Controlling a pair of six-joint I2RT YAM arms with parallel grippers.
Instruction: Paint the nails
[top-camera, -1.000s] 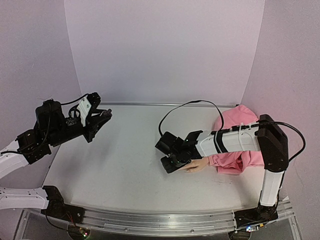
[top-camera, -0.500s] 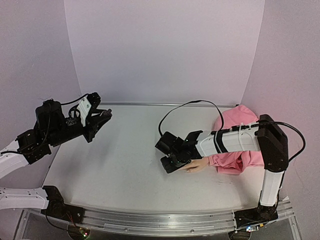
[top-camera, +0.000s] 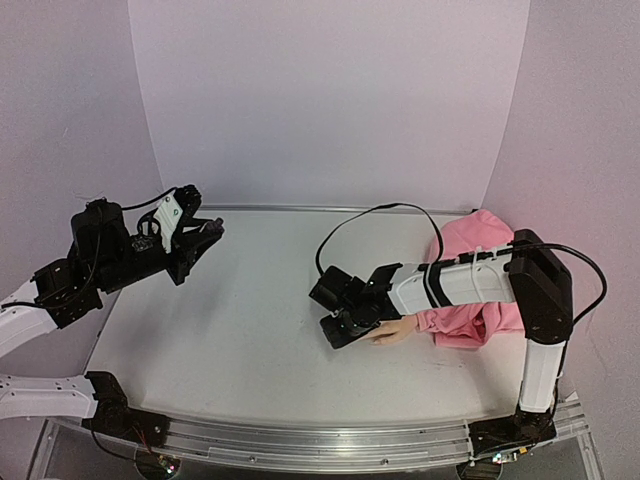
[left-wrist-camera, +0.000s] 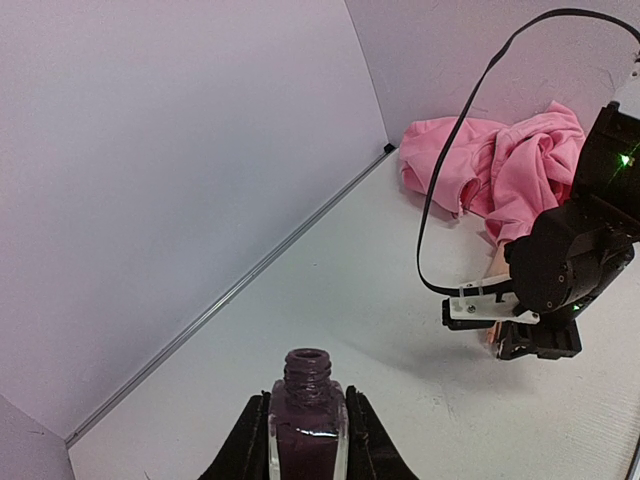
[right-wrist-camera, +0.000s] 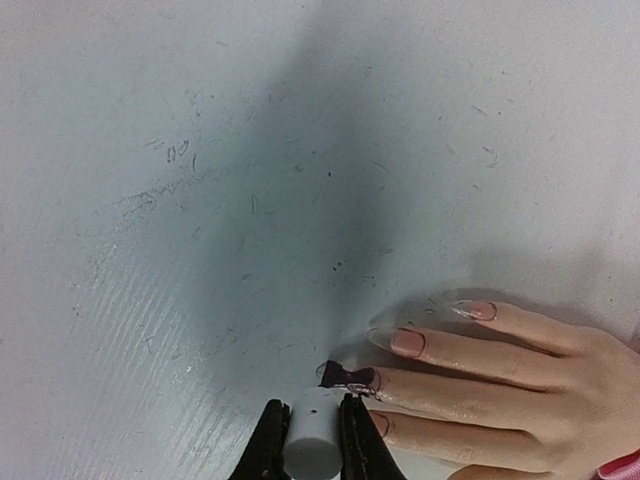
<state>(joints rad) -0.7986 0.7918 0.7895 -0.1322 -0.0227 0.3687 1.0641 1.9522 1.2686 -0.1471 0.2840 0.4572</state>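
Right claw (right-wrist-camera: 312, 430), low over the mannequin hand (right-wrist-camera: 500, 380), pinches one white brush cap (right-wrist-camera: 312, 450) at its nails (right-wrist-camera: 407, 342); left claw (left-wrist-camera: 307, 440), well away, clamps one open bottle (left-wrist-camera: 307, 400).

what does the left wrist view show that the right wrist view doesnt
Only left wrist: the open polish bottle of dark polish between the left fingers, the pink sleeve, the right arm and its cable. Only right wrist: nails on the mannequin hand, one dark-polished nail by the white cap in the right fingers, other pale nails. Both: the white table.
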